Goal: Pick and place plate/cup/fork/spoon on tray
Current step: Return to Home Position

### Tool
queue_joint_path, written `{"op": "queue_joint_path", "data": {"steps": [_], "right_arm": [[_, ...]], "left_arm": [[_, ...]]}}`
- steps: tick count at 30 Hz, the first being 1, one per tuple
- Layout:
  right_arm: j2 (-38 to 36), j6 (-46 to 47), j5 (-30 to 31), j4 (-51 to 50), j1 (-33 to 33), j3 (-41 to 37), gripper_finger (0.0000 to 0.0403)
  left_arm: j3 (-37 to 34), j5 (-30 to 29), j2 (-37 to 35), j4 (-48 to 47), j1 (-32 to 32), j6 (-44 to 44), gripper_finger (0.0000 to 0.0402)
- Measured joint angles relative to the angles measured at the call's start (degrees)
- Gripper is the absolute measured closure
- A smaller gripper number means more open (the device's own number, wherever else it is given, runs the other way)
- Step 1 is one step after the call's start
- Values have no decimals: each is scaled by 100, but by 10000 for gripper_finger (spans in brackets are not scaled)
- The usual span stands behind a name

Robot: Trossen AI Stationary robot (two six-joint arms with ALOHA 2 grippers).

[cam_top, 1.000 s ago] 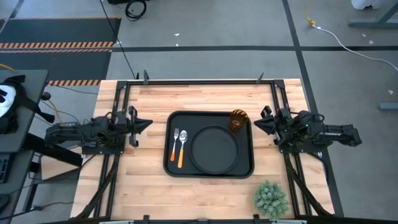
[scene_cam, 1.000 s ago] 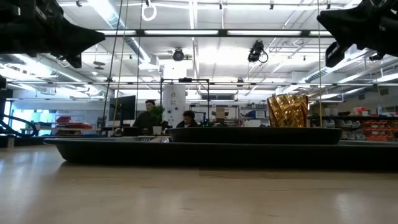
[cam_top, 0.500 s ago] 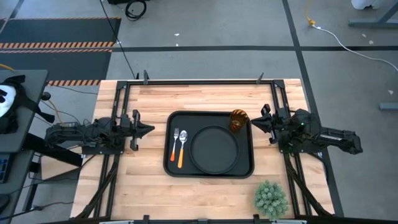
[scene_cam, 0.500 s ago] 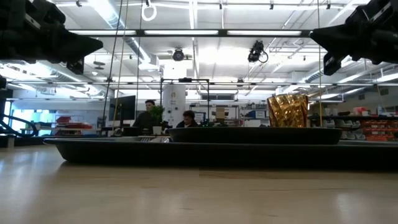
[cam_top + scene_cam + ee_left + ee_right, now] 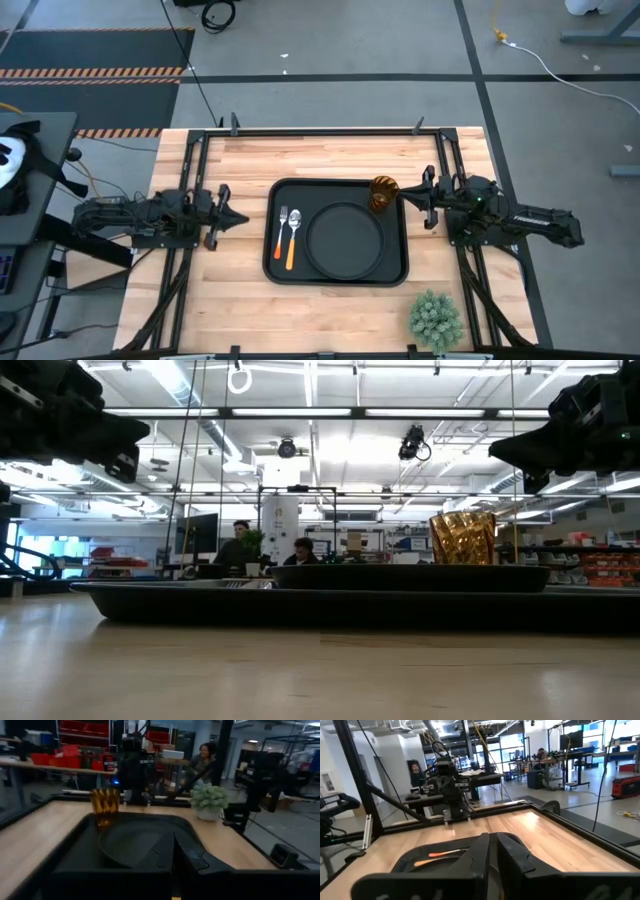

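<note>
The black rectangular tray (image 5: 336, 270) lies in the middle of the table. On it rest the round black plate (image 5: 345, 240), the amber cup (image 5: 384, 192) upright at its far right corner, and the fork (image 5: 283, 220) and the spoon (image 5: 293, 236) side by side at its left. My left gripper (image 5: 244, 217) is shut and empty, above the table just left of the tray. My right gripper (image 5: 400, 197) is shut and empty, just right of the cup and above the tray's rim. The low view shows both grippers well above the tray (image 5: 330, 600).
A green spiky plant (image 5: 435, 318) stands at the table's near right corner. Black frame rails run along the far edge and both sides of the table. Bare wood lies in front of and behind the tray. People sit in the room beyond the table.
My left gripper has shifted a little toward the table's near edge beside the tray. My right gripper has moved toward the table's left, closer to the cup, and has come down somewhat. Both stay shut. The things on the tray have not moved.
</note>
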Motion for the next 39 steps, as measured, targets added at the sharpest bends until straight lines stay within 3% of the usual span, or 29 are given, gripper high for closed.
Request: {"op": "queue_joint_path", "data": {"steps": [2,7,39], "right_arm": [[0,0,0,9,0,0,364],[0,2,0,15,0,0,364],[0,2,0,28,0,0,364]], "left_arm": [[0,38,77,-1,-9,-89,390],[0,-247,75,-45,-9,635,390],[-6,-408,69,95,-7,471,390]]}}
